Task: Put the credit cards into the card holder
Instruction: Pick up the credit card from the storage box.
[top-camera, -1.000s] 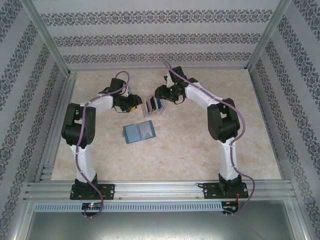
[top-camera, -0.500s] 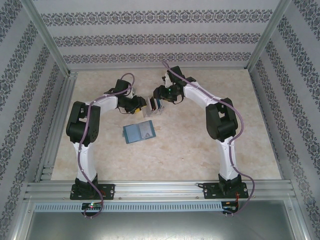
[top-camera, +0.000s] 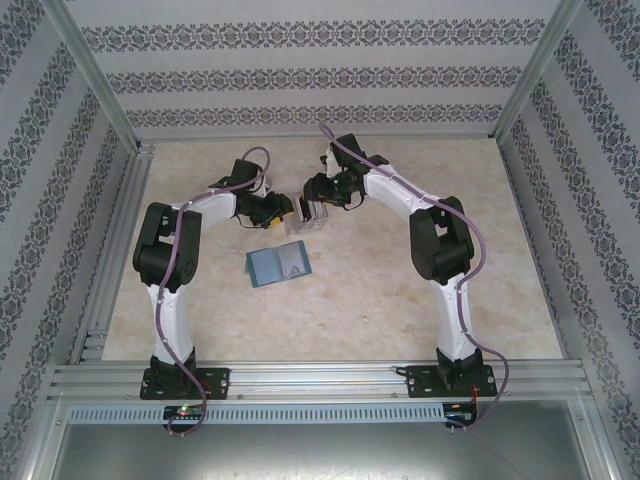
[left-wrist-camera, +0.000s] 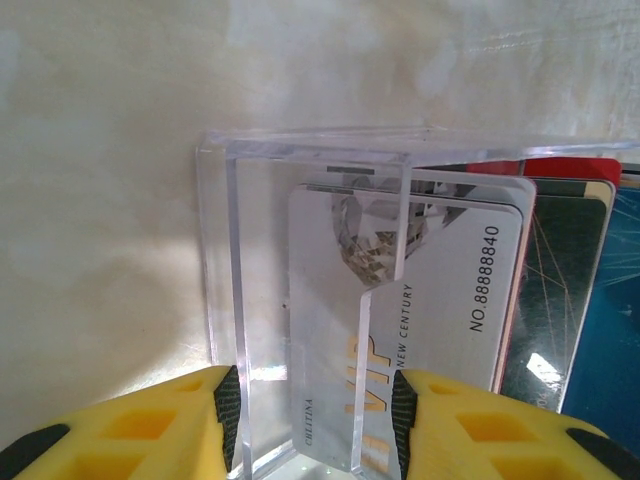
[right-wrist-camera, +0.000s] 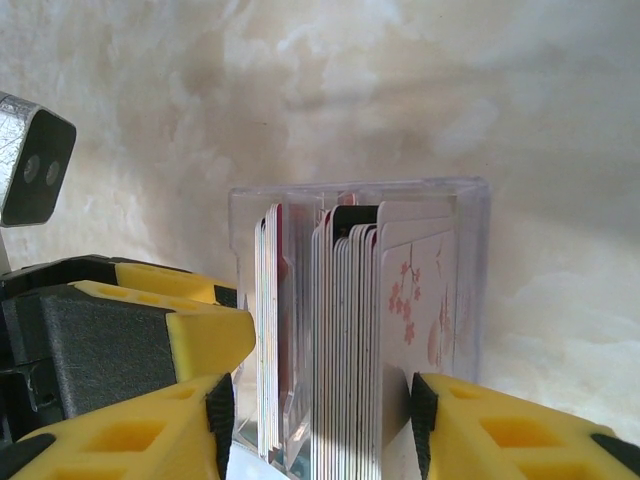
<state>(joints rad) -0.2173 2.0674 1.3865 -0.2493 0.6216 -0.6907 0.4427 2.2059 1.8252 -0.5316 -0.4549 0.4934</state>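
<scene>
Several credit cards (top-camera: 311, 210) stand on edge in a clear plastic box (top-camera: 318, 224) at the table's middle back. The teal card holder (top-camera: 278, 265) lies open flat in front of it. My left gripper (top-camera: 291, 209) is open, its jaws astride the box's left end (left-wrist-camera: 220, 250) with a white VIP card (left-wrist-camera: 440, 300) between them (left-wrist-camera: 315, 420). My right gripper (top-camera: 319, 197) reaches from the other side, open, its jaws (right-wrist-camera: 320, 425) straddling the card stack (right-wrist-camera: 350, 330). Its right pad (right-wrist-camera: 420, 420) sits at a flowered card; the left pad stands clear of the cards.
In the right wrist view the left gripper's yellow finger (right-wrist-camera: 150, 330) and its camera housing (right-wrist-camera: 35, 165) sit just left of the box. Marble tabletop (top-camera: 400, 290) lies bare around the holder. Aluminium frame rails (top-camera: 300, 378) and patterned walls enclose the table.
My left arm shifted slightly right and down, with its jaws round the box's end. My right gripper shifted slightly over the box and narrowed a little.
</scene>
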